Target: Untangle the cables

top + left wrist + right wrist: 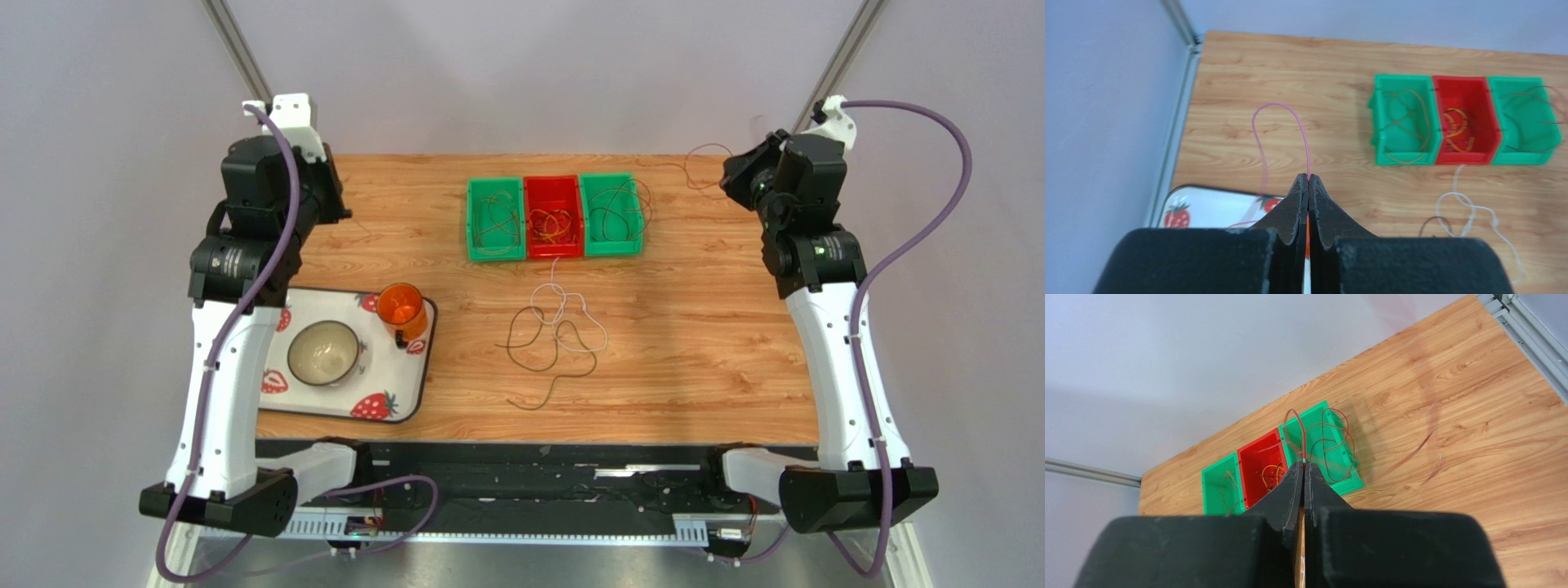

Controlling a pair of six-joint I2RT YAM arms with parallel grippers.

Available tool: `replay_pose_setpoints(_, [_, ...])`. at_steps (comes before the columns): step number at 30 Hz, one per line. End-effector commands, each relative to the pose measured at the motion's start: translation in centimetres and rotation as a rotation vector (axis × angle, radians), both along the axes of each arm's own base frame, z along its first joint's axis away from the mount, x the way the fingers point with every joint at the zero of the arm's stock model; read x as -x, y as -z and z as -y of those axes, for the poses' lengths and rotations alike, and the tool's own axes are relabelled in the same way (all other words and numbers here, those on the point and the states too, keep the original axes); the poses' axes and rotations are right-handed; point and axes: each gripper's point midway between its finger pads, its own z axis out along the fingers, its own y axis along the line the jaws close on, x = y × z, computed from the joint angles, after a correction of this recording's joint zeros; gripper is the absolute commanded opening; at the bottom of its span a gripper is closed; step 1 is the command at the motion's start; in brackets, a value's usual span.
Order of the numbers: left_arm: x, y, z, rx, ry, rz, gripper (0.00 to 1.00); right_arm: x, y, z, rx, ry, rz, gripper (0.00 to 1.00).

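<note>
Left tool (1308, 179) pinched shut on pink cable (1277, 104); right tool (1303, 465) likewise on dark red cable (1304, 441). Binned cables (548, 224) in bins (553, 254), 12 o'clock. Tangle (558, 331) mid-worktop (711, 331), 6 o'clock of bins, unsorted. Judged partway done.

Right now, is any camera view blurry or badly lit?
Top external: sharp, evenly lit, no glare on the bins. Left wrist: the pink cable in the left gripper blurs toward its lower end. Right wrist: the right gripper pinches a reddish cable; a faint reddish smear crosses the wood at right.
</note>
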Motion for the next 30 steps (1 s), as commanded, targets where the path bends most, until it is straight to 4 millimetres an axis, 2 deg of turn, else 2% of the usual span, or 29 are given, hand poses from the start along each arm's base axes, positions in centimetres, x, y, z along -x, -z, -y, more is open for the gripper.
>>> replay_pose_setpoints(1, [-2.6, -1.5, 5.1, 0.134, 0.194, 0.031, 0.00, 0.3, -2.7, -0.7, -0.020, -0.036, 0.092, 0.00])
replay_pose_setpoints(7, [-5.5, -3.0, 8.2, 0.195, 0.282, 0.085, 0.00, 0.2, -2.4, -1.2, -0.030, -0.060, 0.094, 0.00])
replay_pose_setpoints(8, [-5.8, -3.8, 8.7, 0.202, 0.295, 0.108, 0.00, 0.1, -2.4, -1.3, -0.034, -0.064, 0.094, 0.00])
replay_pose_setpoints(14, [-9.0, -4.2, 11.6, 0.257, 0.366, 0.129, 0.00, -0.2, -2.2, -2.3, -0.054, -0.109, 0.089, 0.00])
replay_pose_setpoints(20, [-12.5, -1.8, 15.0, 0.237, 0.435, 0.108, 0.00, -0.5, -1.6, -3.3, -0.066, -0.147, 0.077, 0.00])
replay_pose_setpoints(28, [-13.8, -0.2, 16.8, 0.223, 0.480, 0.102, 0.00, -0.5, -1.6, -4.1, -0.072, -0.186, 0.072, 0.00])
replay_pose_setpoints(30, [-14.4, 0.7, 17.2, 0.216, 0.490, 0.084, 0.00, -0.5, -1.5, -4.2, -0.074, -0.190, 0.071, 0.00])
